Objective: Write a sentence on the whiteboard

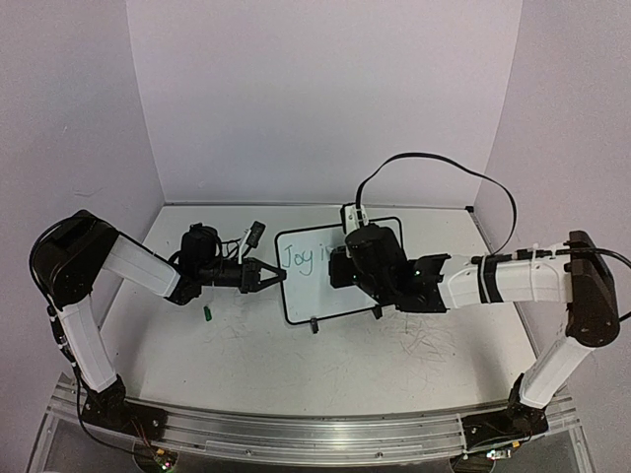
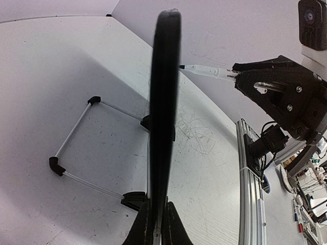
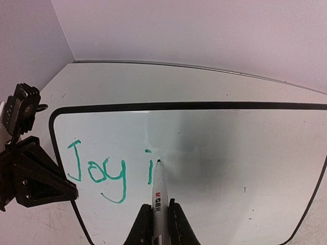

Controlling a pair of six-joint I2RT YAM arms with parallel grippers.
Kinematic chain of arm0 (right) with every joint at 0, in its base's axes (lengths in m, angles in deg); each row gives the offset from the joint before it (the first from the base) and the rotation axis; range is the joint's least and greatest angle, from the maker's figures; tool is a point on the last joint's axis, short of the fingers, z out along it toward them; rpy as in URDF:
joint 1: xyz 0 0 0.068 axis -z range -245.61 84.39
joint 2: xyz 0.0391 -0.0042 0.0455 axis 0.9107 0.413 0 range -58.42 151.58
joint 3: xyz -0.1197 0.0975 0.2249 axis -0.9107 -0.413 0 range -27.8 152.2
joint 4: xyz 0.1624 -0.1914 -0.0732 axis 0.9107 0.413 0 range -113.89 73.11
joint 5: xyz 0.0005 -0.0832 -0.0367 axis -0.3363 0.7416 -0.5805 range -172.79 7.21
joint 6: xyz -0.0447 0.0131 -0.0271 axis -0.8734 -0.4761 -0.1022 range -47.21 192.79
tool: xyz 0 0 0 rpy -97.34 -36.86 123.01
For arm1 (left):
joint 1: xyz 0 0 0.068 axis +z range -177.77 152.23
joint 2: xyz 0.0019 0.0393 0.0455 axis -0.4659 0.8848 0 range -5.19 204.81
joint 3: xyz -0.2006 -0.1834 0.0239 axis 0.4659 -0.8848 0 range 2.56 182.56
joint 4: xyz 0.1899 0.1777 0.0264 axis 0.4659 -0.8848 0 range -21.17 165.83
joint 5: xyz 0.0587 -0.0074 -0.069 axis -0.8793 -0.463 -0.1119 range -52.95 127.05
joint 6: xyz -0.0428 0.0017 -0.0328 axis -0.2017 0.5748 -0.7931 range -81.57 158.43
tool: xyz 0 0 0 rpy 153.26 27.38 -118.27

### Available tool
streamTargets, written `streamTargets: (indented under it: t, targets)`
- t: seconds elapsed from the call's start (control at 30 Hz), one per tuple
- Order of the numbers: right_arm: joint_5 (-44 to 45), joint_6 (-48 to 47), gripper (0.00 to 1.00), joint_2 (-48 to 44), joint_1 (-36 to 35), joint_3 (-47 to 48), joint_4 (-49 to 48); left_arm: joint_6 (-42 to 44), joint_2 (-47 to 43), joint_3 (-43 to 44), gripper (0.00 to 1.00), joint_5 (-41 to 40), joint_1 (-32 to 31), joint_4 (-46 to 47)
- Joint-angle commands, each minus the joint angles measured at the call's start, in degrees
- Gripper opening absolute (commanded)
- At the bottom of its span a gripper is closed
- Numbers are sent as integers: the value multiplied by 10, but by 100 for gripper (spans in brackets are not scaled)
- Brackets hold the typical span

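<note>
Right pincer (image 3: 156,213) grips marker (image 3: 158,191), tip touching whiteboard (image 3: 235,163) just right of writing (image 3: 99,171) "Joy i"; left pincer (image 1: 277,276) clamps whiteboard's left edge.

the whiteboard (image 1: 308,292) is a small white board with a thin black border and round corners. it stands tilted on two black clip feet near the middle of the table (image 1: 246,360). the sentence (image 3: 102,171), in thin green letters at its upper left, reads only "joy i" so far.
</note>
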Motion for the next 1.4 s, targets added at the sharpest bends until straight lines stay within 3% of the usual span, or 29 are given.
streamTargets:
  t: [0.0, 1.37]
  targets:
    - [12, -4, 0, 11, 4, 20, -11, 10, -23, -5, 0, 15, -6, 11]
    - [2, 45, 0, 4, -9, -19, 14, 10, -25, -6, 0, 16, -6, 11]
